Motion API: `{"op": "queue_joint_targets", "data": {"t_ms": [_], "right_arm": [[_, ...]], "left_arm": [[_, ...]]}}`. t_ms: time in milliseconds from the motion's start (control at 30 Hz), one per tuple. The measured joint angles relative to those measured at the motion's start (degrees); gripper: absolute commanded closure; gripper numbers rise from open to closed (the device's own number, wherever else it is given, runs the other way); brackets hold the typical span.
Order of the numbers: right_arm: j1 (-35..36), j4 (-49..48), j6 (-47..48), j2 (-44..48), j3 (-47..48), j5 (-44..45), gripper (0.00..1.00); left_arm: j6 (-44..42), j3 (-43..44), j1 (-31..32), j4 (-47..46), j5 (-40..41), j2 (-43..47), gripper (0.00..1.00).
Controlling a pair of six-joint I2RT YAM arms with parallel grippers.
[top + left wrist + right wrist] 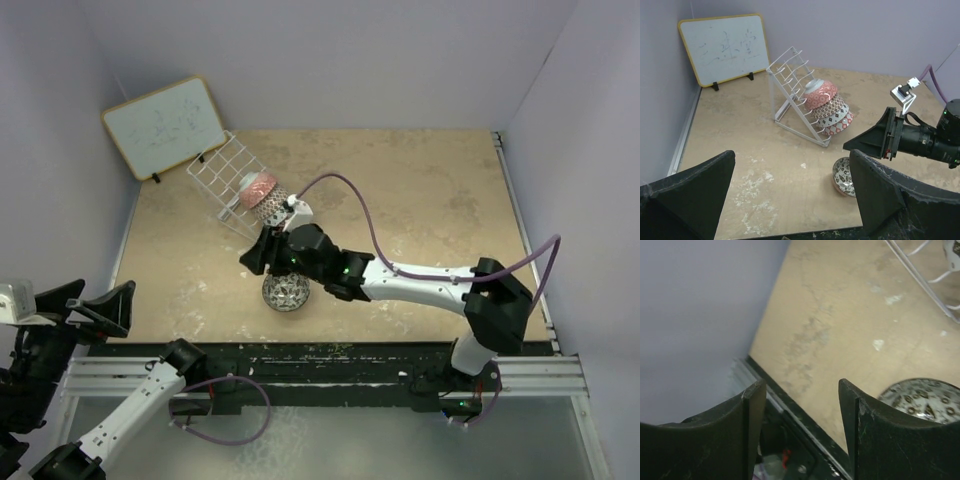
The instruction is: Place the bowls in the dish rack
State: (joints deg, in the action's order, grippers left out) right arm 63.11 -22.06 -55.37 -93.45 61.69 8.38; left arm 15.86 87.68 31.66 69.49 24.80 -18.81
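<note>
The right tool point(258, 254), released, is being held near the table's one unracked bowl point(286, 292), for loading into the dish rack point(222, 172).

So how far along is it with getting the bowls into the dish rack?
Mostly done: about four bowls sit stacked in the dish rack. Nothing is in hand: the right gripper hovers with jaws open and empty near the last bowl, which sits on the table. The left gripper is open too, at the near edge. Left: that one bowl.
</note>
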Motion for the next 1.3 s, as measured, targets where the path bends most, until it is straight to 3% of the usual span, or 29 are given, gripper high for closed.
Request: {"op": "queue_joint_targets", "data": {"t_ms": [267,500,967,1133,1300], "right_arm": [[6.84,28.0,13.57,-10.27,18.14,9.42,0.37],[10.93,42.4,17.7,-20.22,22.99,13.33,0.39],[11.45,47.82,19.43,-22.8,27.52,17.7,0.49],[11.45,48.37,20.17,-24.68,28.09,17.88,0.66],[11.47,49.16,20.26,-25.42,28.09,18.25,0.94]], "left_arm": [[-0.02,-0.42,0.0,0.02,-0.07,-0.04,0.01],[-0.42,-0.09,0.02,0.07,-0.02,-0.09,0.01],[-0.44,-0.02,0.04,0.07,0.79,-0.09,0.01],[-0.44,-0.02,0.04,0.11,1.01,-0.09,0.01],[-0.44,-0.02,0.04,0.11,1.03,-0.09,0.01]]}}
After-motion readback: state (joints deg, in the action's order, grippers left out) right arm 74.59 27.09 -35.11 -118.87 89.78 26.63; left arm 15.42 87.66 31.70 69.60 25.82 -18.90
